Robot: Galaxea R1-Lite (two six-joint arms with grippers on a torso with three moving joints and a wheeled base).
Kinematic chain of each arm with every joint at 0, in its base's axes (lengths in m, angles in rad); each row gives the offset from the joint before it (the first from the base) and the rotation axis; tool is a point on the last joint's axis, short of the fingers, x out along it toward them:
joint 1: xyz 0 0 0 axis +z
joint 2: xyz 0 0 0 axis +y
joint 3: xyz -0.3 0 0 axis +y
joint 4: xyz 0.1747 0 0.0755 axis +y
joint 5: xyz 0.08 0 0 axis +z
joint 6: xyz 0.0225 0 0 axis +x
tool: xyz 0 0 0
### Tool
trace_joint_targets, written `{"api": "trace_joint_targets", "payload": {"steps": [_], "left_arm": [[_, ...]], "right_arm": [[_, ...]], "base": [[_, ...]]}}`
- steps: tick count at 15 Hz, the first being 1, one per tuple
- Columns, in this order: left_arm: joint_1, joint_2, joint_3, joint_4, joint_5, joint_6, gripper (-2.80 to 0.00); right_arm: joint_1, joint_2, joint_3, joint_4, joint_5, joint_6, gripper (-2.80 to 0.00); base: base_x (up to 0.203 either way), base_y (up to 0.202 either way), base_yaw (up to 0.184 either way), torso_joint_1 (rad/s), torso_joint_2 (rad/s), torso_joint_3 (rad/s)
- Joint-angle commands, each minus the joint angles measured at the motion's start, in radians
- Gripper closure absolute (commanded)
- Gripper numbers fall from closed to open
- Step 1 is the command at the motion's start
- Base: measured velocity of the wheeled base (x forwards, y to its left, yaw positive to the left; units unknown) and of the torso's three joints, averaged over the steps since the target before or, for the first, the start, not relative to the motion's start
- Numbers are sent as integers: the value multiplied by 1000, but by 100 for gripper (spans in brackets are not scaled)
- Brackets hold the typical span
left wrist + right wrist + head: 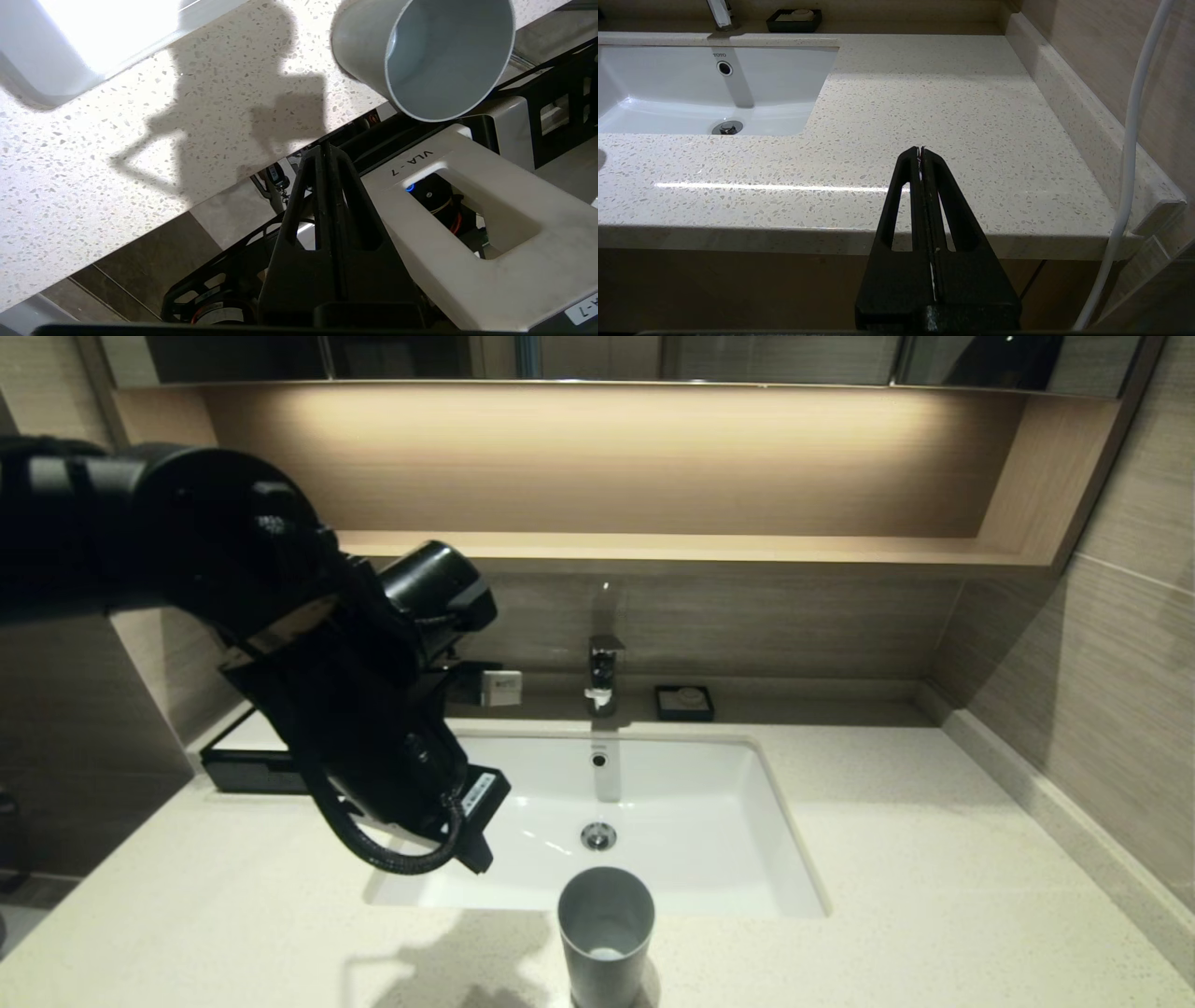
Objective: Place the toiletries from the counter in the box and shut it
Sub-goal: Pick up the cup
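A bathroom vanity under a lit wooden shelf [653, 546]; the speckled counter [934, 859] runs across the head view, with the white sink [672, 821] sunk in its middle, a tap [602, 677] at the sink's twelve o'clock and a soap dish [683, 703] just at the tap's three o'clock. A grey cup [605, 933] stands upright on the counter's near edge, at the sink's six o'clock. The box [247, 761] sits at the sink's nine o'clock, against the wall, its white top and black front partly hidden behind the left arm [308, 644]; whether its drawer is out cannot be told. A small pale packet [501, 688] shows at the tap's nine o'clock, just past the arm's black body; whether it rests on something or is carried cannot be told from here.

The left gripper [325, 154], seen from its wrist camera, has its fingers pressed flat together with nothing between them; it hangs over the counter's front edge, with the cup at its one o'clock and near. In the head view the gripper itself is hidden by the arm, so how the box lies from it is not plain. The right gripper [920, 154] is parked low before the counter's front edge, well apart from the box, its fingers likewise closed and empty.
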Motion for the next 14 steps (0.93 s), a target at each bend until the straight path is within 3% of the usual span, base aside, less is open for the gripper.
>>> {"api": "trace_joint_targets", "payload": {"steps": [1,8,14], "left_arm": [[-38,48,-37,15,-1,-48,0],[-114,106,-121,71,30,-200,0],[-131,129,-133,86,69,-249,0]], "right_arm": [[0,1,2,0,0,-1,0],[0,1,2,0,0,0,0],[0,1,2,0,0,0,0]], "base": [[0,0,0,0,0,0],[0,0,0,0,0,0],[0,0,0,0,0,0]]}}
